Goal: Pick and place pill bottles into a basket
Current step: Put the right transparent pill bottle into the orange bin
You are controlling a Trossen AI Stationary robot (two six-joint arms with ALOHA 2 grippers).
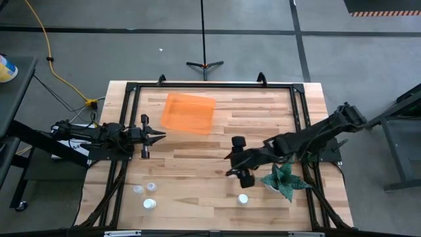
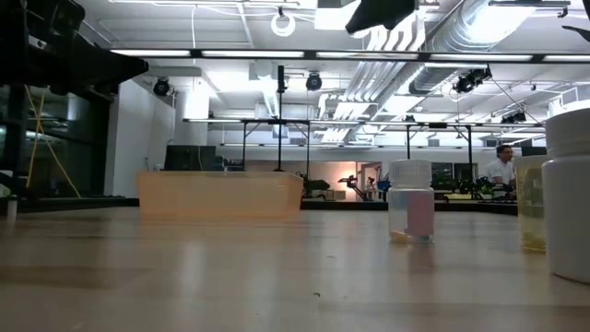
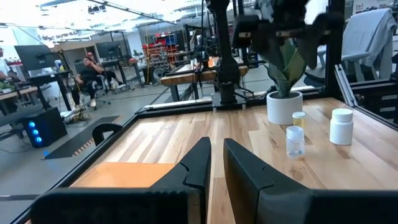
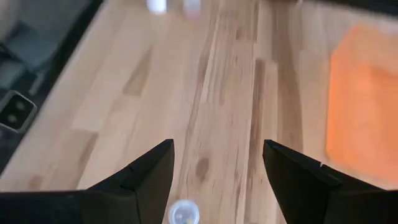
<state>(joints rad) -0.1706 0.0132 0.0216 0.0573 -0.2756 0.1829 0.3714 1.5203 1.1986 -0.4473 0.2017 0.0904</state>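
Observation:
The orange tray [image 1: 187, 113] lies flat on the table toward the far side, left of the middle; it also shows in the right wrist view [image 4: 364, 99]. Three small white-capped bottles [image 1: 147, 193] stand near the near left corner. Another bottle [image 1: 243, 198] stands upright by the plant. My right gripper [image 1: 241, 158] is open above the table; a bottle's white cap [image 4: 183, 213] shows below, between its spread fingers, untouched. My left gripper [image 1: 162, 136] is slightly open and empty at the table's left, just nearer than the tray. The left wrist view shows three upright bottles [image 3: 295, 140] near the plant pot.
A spiky green plant in a white pot [image 1: 284, 181] stands at the near right, close under my right arm. A black frame [image 1: 210, 85] runs around the table's edges. Bare wood lies between the tray and the bottles. People sit in the room beyond [image 3: 90, 68].

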